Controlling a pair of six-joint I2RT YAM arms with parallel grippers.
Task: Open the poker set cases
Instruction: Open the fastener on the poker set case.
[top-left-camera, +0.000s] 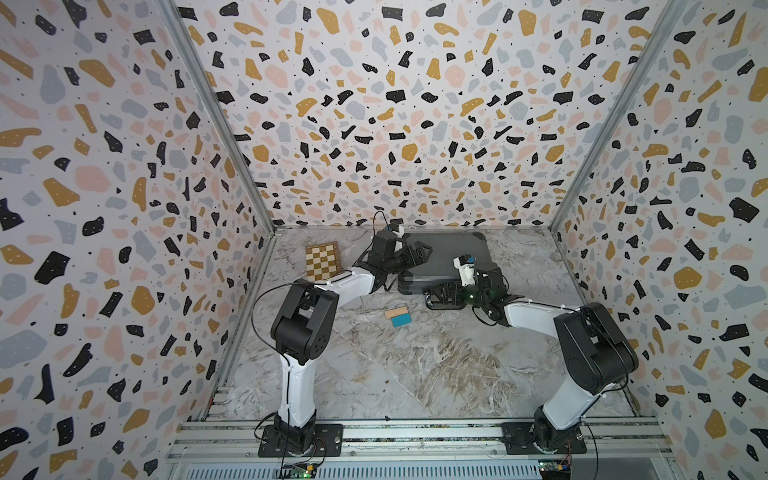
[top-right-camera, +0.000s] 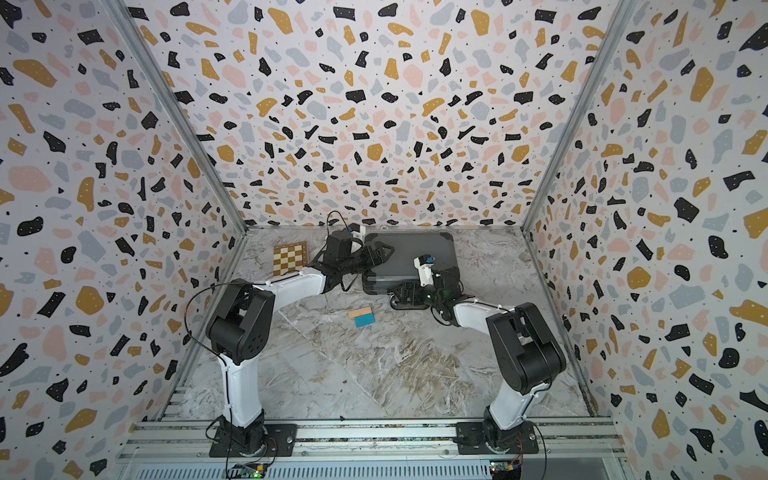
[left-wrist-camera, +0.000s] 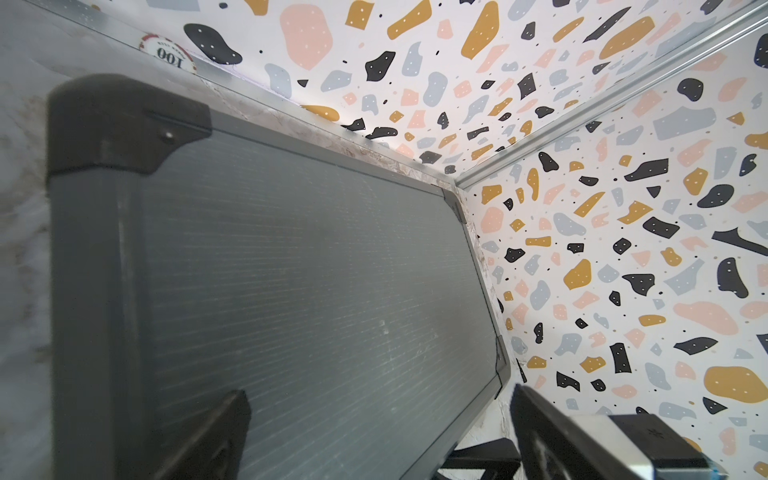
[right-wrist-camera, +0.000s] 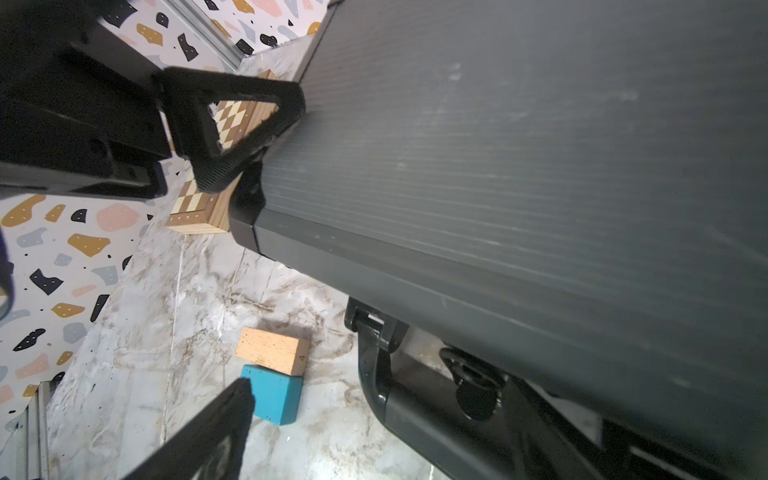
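Blocks (top-left-camera: 398, 318): wood and blue, touching.
Right gripper (top-left-camera: 444, 293): I see it wide, empty, at the front edge of the case (top-left-camera: 453, 253).
Case: dark grey, black corners, lid (left-wrist-camera: 311, 270) down, by back wall (top-left-camera: 395, 124).
Left gripper (top-left-camera: 419, 254): wide, empty, over lid's left end.
Room: open table (top-left-camera: 415, 374) in front; chessboard (top-left-camera: 322, 261) at left.
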